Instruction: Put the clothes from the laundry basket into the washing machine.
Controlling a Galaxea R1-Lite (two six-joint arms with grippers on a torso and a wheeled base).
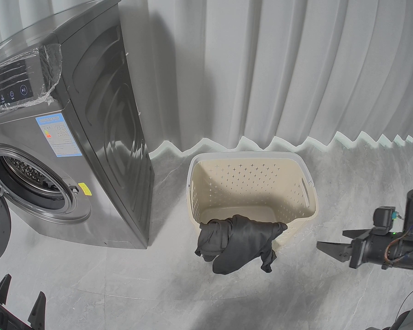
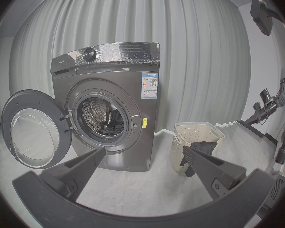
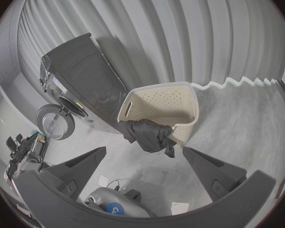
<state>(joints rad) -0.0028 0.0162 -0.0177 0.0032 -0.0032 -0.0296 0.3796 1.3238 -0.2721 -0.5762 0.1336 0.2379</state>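
My left claw and right claw gape empty, so next I must seize the dark garment draped over the near rim of the laundry basket, bound for the washing machine.

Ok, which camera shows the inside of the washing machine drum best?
The left wrist view: it faces the drum straight on, with dark cloth lying inside. The head view catches it at a slant; the right wrist view shows it small and sideways.
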